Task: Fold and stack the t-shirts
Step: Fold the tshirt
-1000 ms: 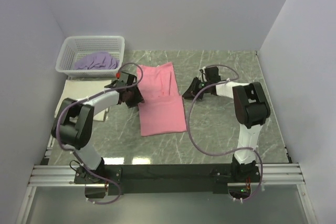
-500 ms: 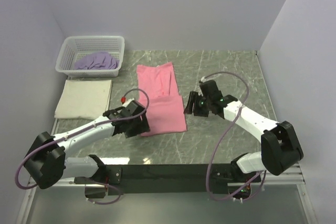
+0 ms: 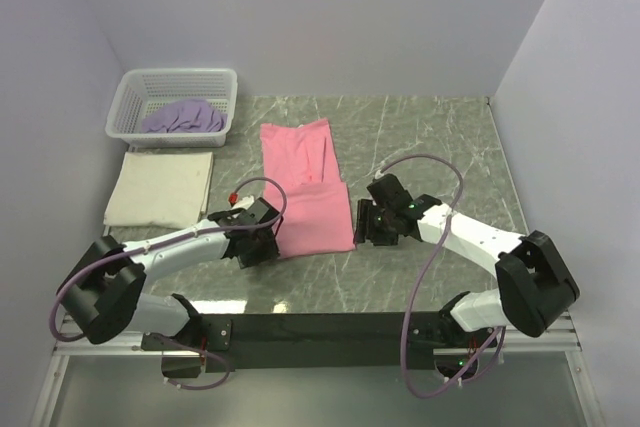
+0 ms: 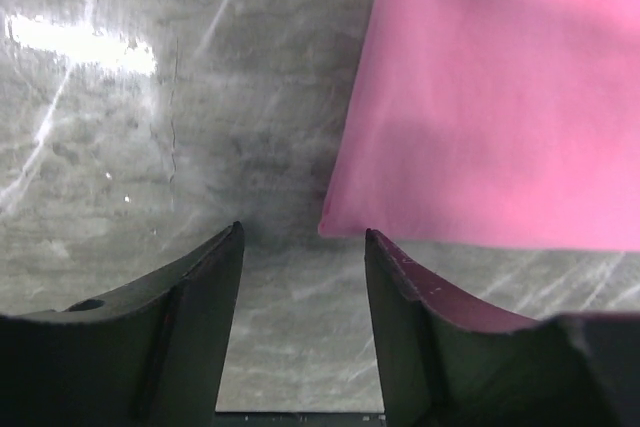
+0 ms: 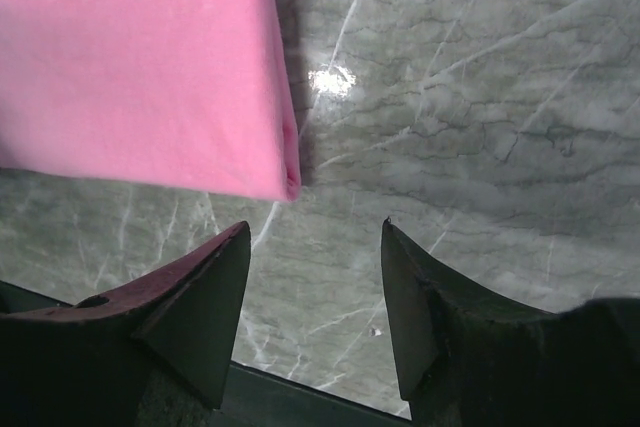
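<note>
A pink t-shirt (image 3: 305, 187) lies flat on the table, folded into a long strip running away from me. My left gripper (image 3: 267, 244) sits low at its near left corner. In the left wrist view it (image 4: 303, 232) is open, and the pink corner (image 4: 330, 225) lies just beyond the fingertips with bare table between them. My right gripper (image 3: 362, 225) is at the near right corner. It (image 5: 316, 225) is open too, with the folded pink edge (image 5: 285, 172) just ahead of its left finger. A cream t-shirt (image 3: 160, 188) lies folded at the left. A lavender t-shirt (image 3: 183, 115) is bunched in the basket.
A white lattice basket (image 3: 180, 75) stands at the back left corner. Grey walls close in the table on the left, back and right. Marbled table surface (image 3: 440, 147) stretches right of the pink shirt. A black rail (image 3: 320, 327) runs along the near edge.
Both grippers have travelled from beside the shirt's middle toward me, down to its near corners. The pink shirt lies as before.
</note>
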You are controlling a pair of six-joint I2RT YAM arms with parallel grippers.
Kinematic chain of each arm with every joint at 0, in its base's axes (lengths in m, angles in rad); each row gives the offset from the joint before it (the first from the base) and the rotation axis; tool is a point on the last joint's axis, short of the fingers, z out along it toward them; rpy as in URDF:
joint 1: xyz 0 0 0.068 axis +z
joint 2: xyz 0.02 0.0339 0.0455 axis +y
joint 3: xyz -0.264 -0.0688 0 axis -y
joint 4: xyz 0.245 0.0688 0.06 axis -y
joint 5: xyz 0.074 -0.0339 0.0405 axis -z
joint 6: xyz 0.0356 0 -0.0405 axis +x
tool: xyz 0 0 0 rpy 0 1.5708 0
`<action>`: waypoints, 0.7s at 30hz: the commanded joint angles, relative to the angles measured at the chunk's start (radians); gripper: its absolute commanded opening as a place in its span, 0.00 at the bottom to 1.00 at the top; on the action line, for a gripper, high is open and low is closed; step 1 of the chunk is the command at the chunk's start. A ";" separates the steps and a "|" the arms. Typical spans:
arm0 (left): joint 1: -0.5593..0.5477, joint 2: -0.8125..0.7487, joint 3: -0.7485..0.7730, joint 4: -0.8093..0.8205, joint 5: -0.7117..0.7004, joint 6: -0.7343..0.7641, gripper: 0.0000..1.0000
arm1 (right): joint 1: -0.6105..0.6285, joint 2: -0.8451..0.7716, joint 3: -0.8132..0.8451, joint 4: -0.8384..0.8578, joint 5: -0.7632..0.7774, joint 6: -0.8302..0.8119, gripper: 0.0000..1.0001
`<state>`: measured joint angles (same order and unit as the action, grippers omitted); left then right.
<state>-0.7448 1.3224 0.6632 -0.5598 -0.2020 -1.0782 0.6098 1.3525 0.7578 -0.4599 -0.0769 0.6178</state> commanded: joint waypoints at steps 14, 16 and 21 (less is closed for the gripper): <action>-0.004 0.014 0.050 0.026 -0.045 0.006 0.56 | 0.061 0.074 0.061 0.003 0.068 0.054 0.59; -0.002 0.052 0.059 0.028 -0.045 0.015 0.55 | 0.064 0.080 0.067 -0.003 0.071 0.057 0.59; -0.002 0.132 0.087 0.005 -0.057 0.031 0.53 | 0.074 0.108 0.097 -0.025 0.075 0.069 0.59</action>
<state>-0.7452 1.4155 0.7273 -0.5541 -0.2352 -1.0630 0.6682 1.4467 0.8017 -0.4698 -0.0326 0.6662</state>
